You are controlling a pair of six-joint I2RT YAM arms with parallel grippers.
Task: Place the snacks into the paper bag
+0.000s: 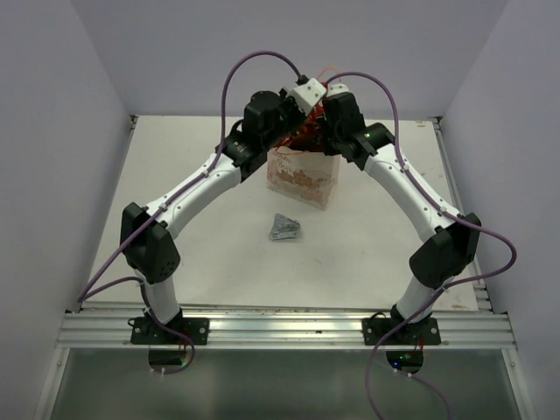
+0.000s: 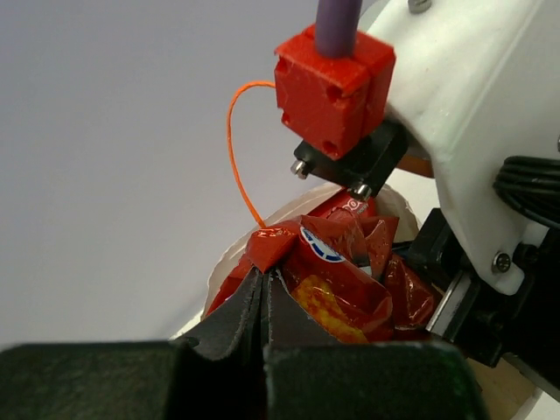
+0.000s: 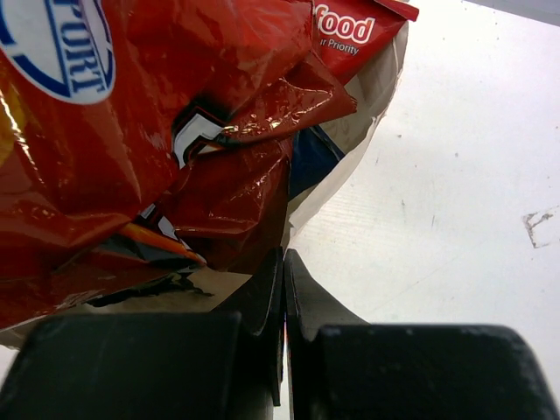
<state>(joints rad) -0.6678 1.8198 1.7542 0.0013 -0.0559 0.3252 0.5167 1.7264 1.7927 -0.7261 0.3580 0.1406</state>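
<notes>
1. White and black, the left arm (image 1: pixel 188 197) stretched from its base at the near left over the table (image 1: pixel 201 262) to the mouth of the paper bag (image 1: pixel 304 179).
2. The left gripper (image 2: pixel 262 284) had its jaws pressed flat together with no gap. Its tips sat right under a corner of the red chips bag (image 2: pixel 337 289), and I could not tell whether the foil was pinched between them.
3. An orange cord handle (image 2: pixel 230 127) looped up above the bag's rim, just left of that corner.
4. The silver foil packet (image 1: pixel 284 227) lay alone on the table, in front of the paper bag and apart from it, between the two arms.
5. The paper bag stood upright at mid-table, printed front toward the bases, with crumpled red packaging bulging out of its open top.
6. In the right wrist view the red chips bag filled the upper left and showed a blue-and-white oval logo. A blue packet (image 3: pixel 311 157) peeked out beneath it against the bag's pale inner wall.
7. The right gripper (image 3: pixel 283 271) was drawn narrow, its jaws closed to a hairline. The tips sat just below the crumpled red foil at the bag's edge, and I could not tell whether they held anything.
8. The right arm (image 1: pixel 420 197) arched in from the near right base, its wrist meeting the left one above the bag.
</notes>
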